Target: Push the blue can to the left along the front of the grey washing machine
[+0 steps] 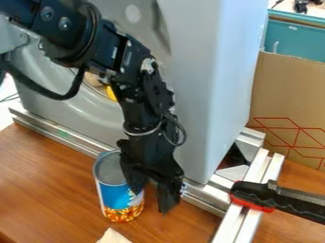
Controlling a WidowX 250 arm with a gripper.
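Can (114, 193), blue-labeled, stands upright on wood table (51, 190) in front of gray machine (213, 85); my gripper (152, 198) hangs right beside can, fingers spread. Prob. stiff, slick-sided, fairly heavy if full; I'd grip it approx. halfway up, w/ even pressure.

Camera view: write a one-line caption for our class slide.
Black gripper beside a blue-labelled can on a wooden table, near a grey machine.

This is looking like a lab or workshop: metal rails (251, 220) are running right of the gripper (152, 197), a clamp (253, 193) lying across them.
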